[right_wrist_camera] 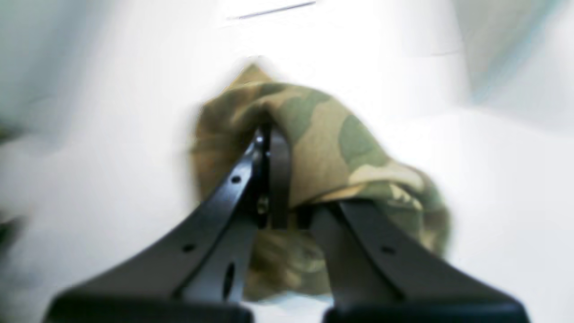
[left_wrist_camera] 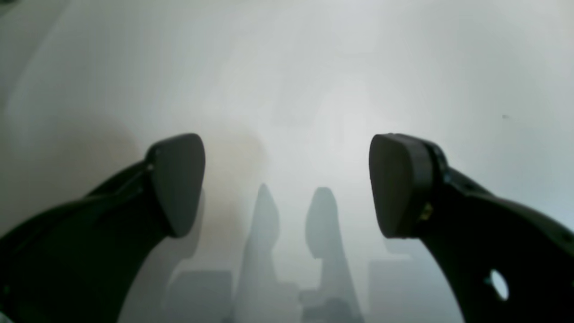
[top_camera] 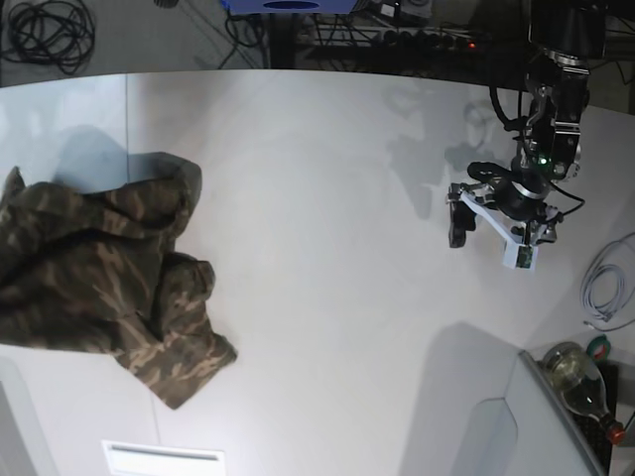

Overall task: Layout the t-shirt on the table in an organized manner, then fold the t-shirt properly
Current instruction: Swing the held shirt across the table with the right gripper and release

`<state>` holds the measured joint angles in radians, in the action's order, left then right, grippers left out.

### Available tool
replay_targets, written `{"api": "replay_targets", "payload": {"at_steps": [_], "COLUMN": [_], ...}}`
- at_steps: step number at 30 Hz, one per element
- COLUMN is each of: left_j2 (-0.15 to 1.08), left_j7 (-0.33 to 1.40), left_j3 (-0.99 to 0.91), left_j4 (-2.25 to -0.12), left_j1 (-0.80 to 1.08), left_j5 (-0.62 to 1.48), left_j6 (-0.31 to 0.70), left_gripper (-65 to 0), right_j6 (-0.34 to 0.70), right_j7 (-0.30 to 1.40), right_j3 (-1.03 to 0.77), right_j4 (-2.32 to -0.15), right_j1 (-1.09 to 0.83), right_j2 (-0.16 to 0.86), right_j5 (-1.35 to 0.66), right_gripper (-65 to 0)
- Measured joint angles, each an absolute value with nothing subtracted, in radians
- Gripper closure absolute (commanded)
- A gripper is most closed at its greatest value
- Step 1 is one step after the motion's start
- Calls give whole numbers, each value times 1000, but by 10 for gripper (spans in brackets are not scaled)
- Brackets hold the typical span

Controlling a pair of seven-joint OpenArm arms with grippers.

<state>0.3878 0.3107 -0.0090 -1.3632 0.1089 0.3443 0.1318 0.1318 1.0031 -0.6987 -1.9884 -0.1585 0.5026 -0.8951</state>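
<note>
From the base view I see the t-shirt (top_camera: 94,273) bunched in a rumpled heap at the far left of the counter (top_camera: 327,228), its cloth running off the left edge of that view. It is not spread flat: folds overlap, and one corner points down toward the near edge.

On my right wrist view the right gripper (right_wrist_camera: 273,134) is pinched tight on a fold of the camouflage cloth. The two fingers (right_wrist_camera: 279,179) meet with fabric draped over and around their tips, and the shirt hangs in a lump beyond them against the white counter. That view is blurred, so I cannot say which part of the shirt is caught. I cannot make out the right gripper itself in the base view.

The left gripper (left_wrist_camera: 287,184) stands wide open and holds nothing. In its wrist view the two dark pads (left_wrist_camera: 177,179) sit well apart with only bare white counter and their own shadows between them. In the base view this left gripper (top_camera: 491,228) hovers over the right part of the counter, well apart from the shirt.

Off the counter at the lower right I see a glass bottle (top_camera: 573,375), and on the counter at its right edge a coil of white cable (top_camera: 607,288). Dark cables (top_camera: 50,30) lie on the floor at the upper left.
</note>
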Motion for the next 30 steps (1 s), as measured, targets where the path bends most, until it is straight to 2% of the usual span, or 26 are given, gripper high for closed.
{"api": "replay_targets", "payload": {"at_steps": [2, 3, 6, 12, 17, 24, 30], "left_j2": [388, 387, 387, 387, 414, 421, 422], "left_j7": [311, 310, 308, 309, 303, 311, 316], "left_j3": [-9, -9, -9, -14, -80, -366, -648], "left_j4": [-1370, -1374, -1373, -1374, -1386, -1427, -1429], "left_j1": [109, 109, 109, 109, 151, 280, 374], "left_j5": [345, 345, 348, 348, 354, 346, 340], "left_j6": [131, 131, 131, 135, 146, 139, 155], "left_gripper": [-548, -548, -548, -548, -548, -548, -548], "right_j6": [133, 178, 212, 218, 218, 217, 207], "right_j7": [1021, 1018, 1011, 992, 1005, 986, 763], "right_j3": [-701, -700, -665, -381, -120, 172, 540], "right_j4": [-1997, -2005, -2010, -2005, -1975, -1778, -1601], "right_j1": [-160, -162, -144, -25, 91, 230, 353], "right_j2": [501, 501, 498, 467, 293, 42, -125], "right_j5": [-898, -924, -937, -934, -934, -915, -930], "right_gripper": [0, 0, 0, 0, 0, 0, 0]}}
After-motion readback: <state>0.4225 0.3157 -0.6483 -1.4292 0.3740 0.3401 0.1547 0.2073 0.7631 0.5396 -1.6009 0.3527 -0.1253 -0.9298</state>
